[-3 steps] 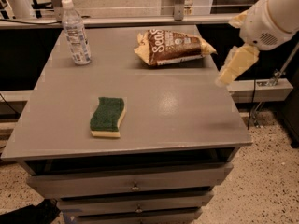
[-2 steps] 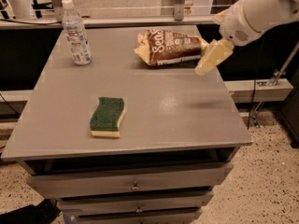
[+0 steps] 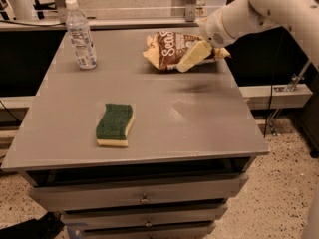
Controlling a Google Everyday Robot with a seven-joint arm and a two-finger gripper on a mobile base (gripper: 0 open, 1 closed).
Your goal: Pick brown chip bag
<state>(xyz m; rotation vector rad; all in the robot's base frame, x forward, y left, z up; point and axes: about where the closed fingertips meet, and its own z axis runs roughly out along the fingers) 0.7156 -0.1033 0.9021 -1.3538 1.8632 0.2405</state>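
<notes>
**Camera view, approach phase.** Over the last second I have brought the cream-coloured two-finger gripper (image 3: pixel 188 59) in from beyond the right edge of the flat grey cabinet top (image 3: pixel 174 118), past the right end of the bag. It now lies across the right half of the crinkly dark-brown chip bag (image 3: pixel 164 49). The bag has not shifted during this travel, so I judge it not yet lifted and the approach nearly complete. The gripper is still open, but I cannot tell whether it touches the foil or only hangs before it.

The bag lies on its side at the far right of the top, near the back edge. It shows white "Sea" lettering, a tan-yellow left end and a puffed, wrinkled body.

A clear plastic water bottle (image 3: pixel 79 34) stands far left. A green-and-yellow sponge (image 3: pixel 114 125) lies nearer the front. Both are well apart from the bag.
</notes>
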